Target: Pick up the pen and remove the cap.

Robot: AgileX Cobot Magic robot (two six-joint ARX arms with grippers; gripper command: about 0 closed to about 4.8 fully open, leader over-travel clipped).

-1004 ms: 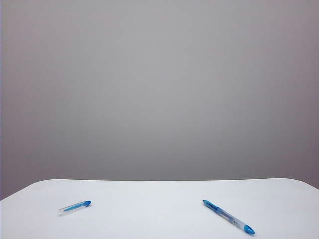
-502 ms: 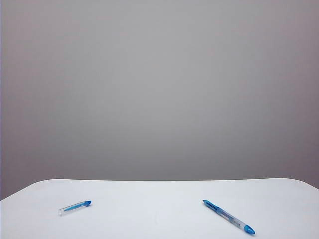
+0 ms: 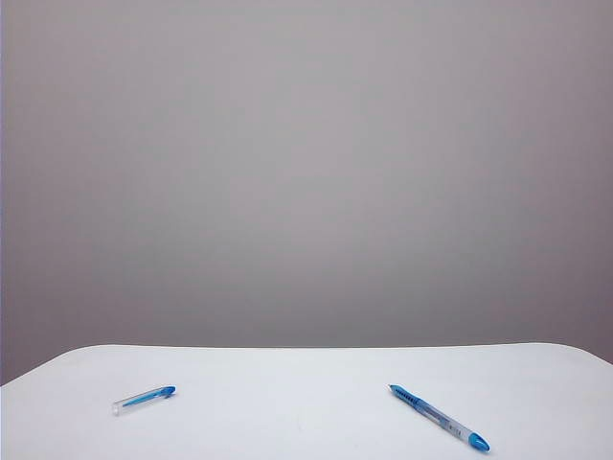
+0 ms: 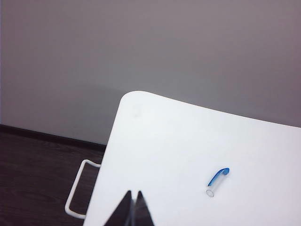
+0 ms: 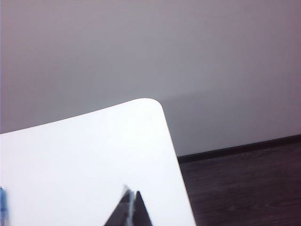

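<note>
A: Two pieces lie apart on the white table [image 3: 306,383]. The pen [image 3: 439,418] rests flat near the table's front edge toward the right corner, its blue tail plug nearest the edge and its tip aimed back toward the middle.

B: And the cap [image 3: 144,398]?

A: Already off, lying flat near the front edge toward the left corner, well apart from the pen, blue clip end pointing inward.

B: Where are the grippers?

A: Neither shows in the exterior view. In the left wrist view the left gripper [image 4: 132,210] has its jaws pressed together, empty, over the table's left side edge, the cap [image 4: 217,182] near it but not touching. The right gripper [image 5: 131,209] is likewise clenched on nothing, above the table near its far right corner; only a blue sliver of the pen [image 5: 2,207] shows at that frame's margin.
</note>
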